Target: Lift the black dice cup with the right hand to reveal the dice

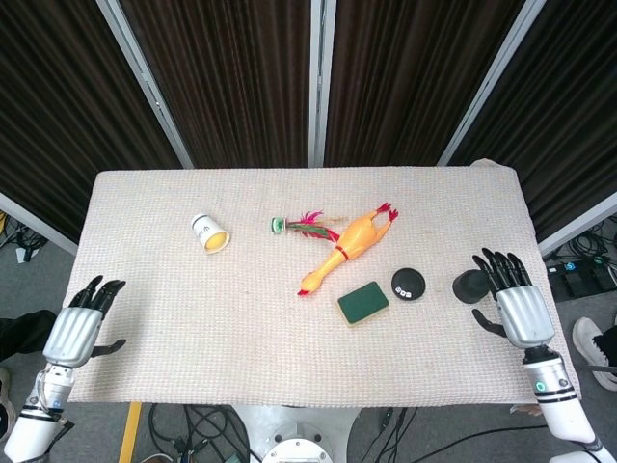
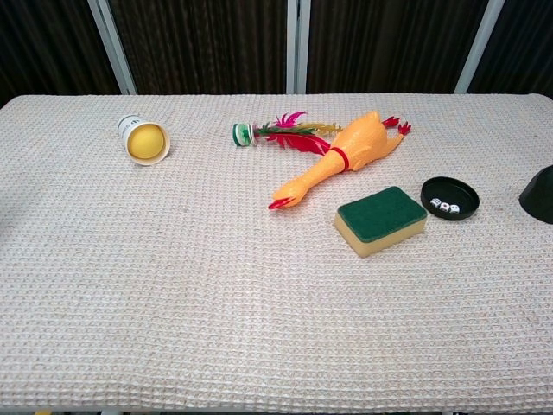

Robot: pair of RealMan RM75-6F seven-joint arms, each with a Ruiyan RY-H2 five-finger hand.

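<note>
Beside the grounded black dice cup [image 1: 471,285], right hand [image 1: 515,307] empty, fingers spread.

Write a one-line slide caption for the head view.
Black dice cup set down beside the round black tray of white dice, open right hand alongside the cup.

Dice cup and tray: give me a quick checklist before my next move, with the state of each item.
1. Dice revealed on the black tray: ok.
2. Dice cup off the tray, standing on the table to the right of it: ok.
3. Right hand free of the cup, fingers spread: ok.
4. Right hand fully clear of the cup: cannot tell, its fingertips sit close beside it in the head view.
5. Left hand empty, at the left table edge: ok.
6. Sponge apart from the tray: ok.
</note>
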